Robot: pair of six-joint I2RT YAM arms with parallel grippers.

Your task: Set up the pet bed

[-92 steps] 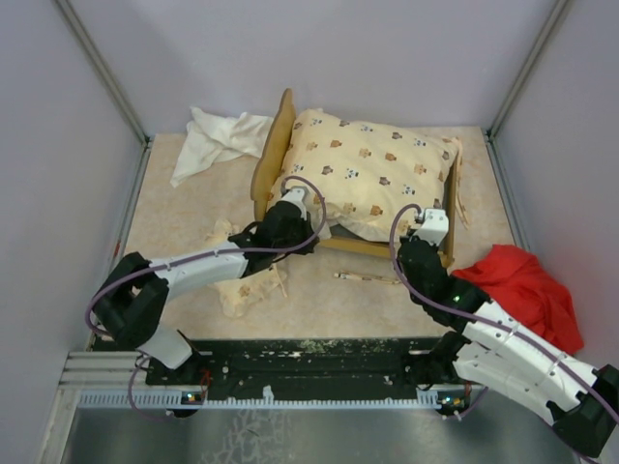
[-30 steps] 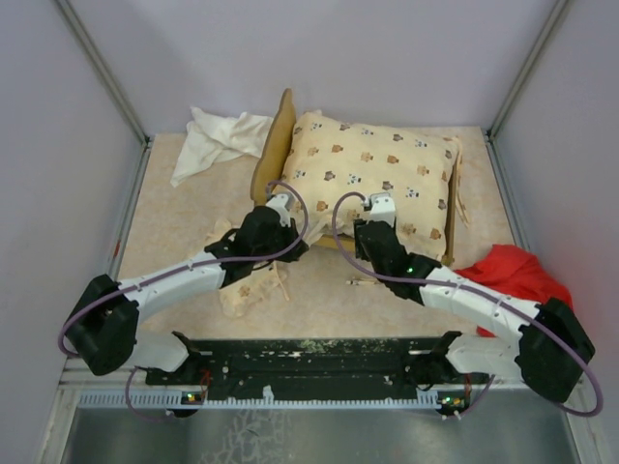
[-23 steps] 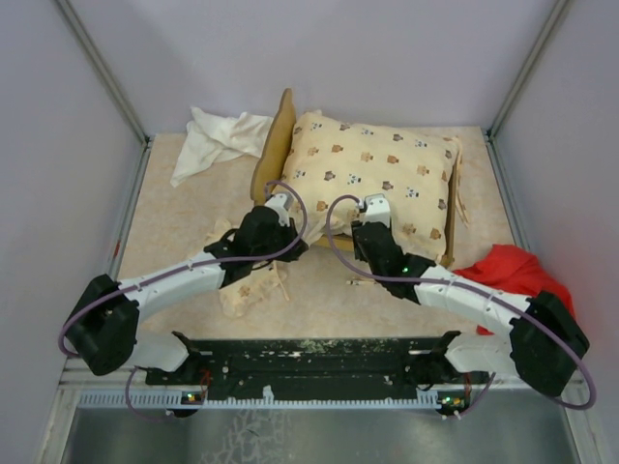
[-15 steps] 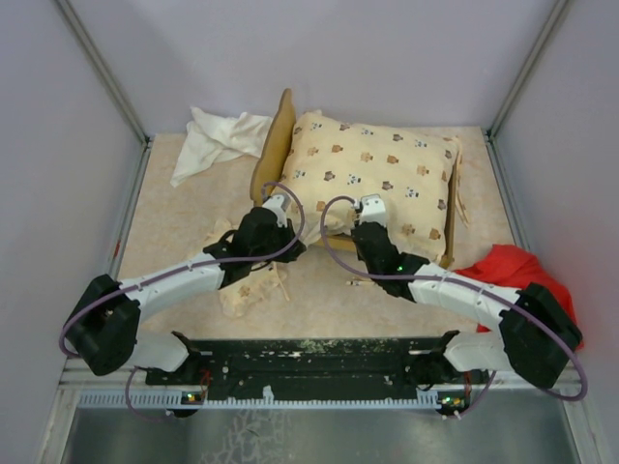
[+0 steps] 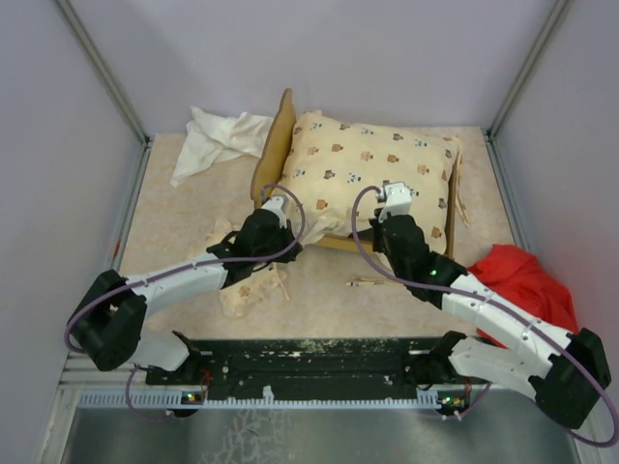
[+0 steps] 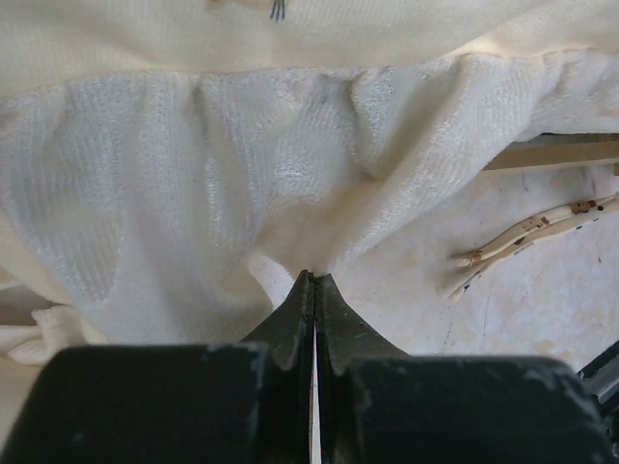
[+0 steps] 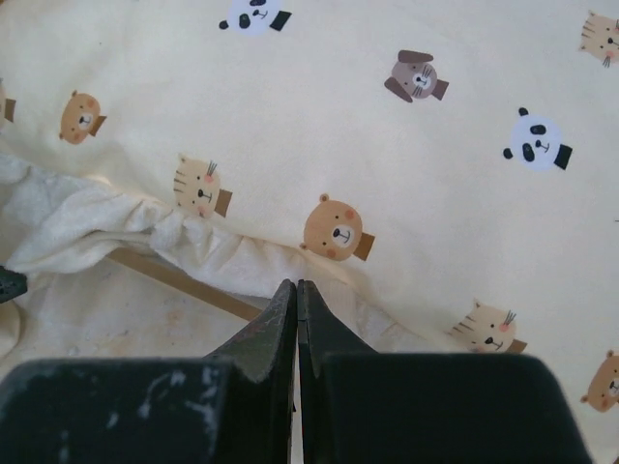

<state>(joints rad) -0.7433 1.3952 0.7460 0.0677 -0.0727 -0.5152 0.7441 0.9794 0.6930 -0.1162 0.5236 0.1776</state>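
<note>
Beige table (image 5: 174,222), animal-print cushion (image 5: 368,169) on bed frame (image 5: 275,143)

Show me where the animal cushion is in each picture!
Top external: cushion in the middle, on the bed frame.
Left wrist: cushion, its white side, fills the upper half.
Right wrist: cushion, its printed face, fills most of the picture.
Shared landmark: the bed frame's wooden rail below the cushion's edge.

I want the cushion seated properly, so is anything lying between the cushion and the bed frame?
Nothing visible does. The cushion lies on the bed frame, its near edge over the rail, pinched by the left gripper; the right gripper is shut at that edge. The small cloth lies aside.
</note>
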